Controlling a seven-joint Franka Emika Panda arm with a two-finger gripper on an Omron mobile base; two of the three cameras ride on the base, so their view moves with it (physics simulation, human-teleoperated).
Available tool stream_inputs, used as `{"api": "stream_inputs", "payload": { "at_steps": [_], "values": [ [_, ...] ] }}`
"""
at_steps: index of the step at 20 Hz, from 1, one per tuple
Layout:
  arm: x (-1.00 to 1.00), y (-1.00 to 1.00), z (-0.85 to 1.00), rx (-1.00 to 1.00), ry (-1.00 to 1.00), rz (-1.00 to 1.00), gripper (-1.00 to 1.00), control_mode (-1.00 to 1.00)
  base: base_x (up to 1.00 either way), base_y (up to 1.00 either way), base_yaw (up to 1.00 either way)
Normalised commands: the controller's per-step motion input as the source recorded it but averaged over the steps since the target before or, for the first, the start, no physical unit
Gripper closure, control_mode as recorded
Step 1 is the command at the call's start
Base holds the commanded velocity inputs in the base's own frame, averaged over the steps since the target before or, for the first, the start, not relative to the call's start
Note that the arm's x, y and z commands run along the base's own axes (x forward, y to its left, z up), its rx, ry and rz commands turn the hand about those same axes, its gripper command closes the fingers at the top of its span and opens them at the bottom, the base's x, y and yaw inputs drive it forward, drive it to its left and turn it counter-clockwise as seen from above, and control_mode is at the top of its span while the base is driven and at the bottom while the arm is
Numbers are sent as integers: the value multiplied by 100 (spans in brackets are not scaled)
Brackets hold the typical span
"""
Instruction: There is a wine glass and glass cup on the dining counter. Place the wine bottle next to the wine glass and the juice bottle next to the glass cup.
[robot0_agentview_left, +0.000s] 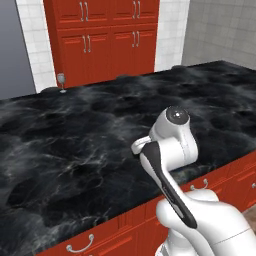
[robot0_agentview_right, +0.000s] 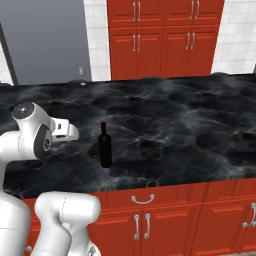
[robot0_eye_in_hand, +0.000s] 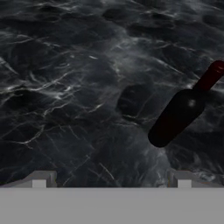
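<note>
From behind my arm's left, one base camera looked forward and down over the counter toward the red cabinets. Its twin on the right faced the same way, and both shared the glass at the far edge. My hand camera looked steeply down, close to the bottle.

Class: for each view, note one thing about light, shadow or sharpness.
Left base view: pale sheen across the dining counter. Right base view: the wine bottle casts no clear shadow. Hand view: the bottle looks slightly soft-edged, a dark blotch beside it.
</note>
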Motion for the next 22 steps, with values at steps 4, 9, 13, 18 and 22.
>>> {"api": "stream_inputs", "payload": {
  "at_steps": [4,9,13,18,22],
  "values": [
    [0,0,0,0,0,0,-100,100,0,0,0],
    [0,0,0,0,0,0,-100,100,0,0,0],
    [0,0,0,0,0,0,-100,100,0,0,0],
    [2,2,0,0,0,-6,-100,-100,1,2,-8],
    [22,18,-1,-4,-11,-58,-100,-100,0,0,0]
  ]
}}
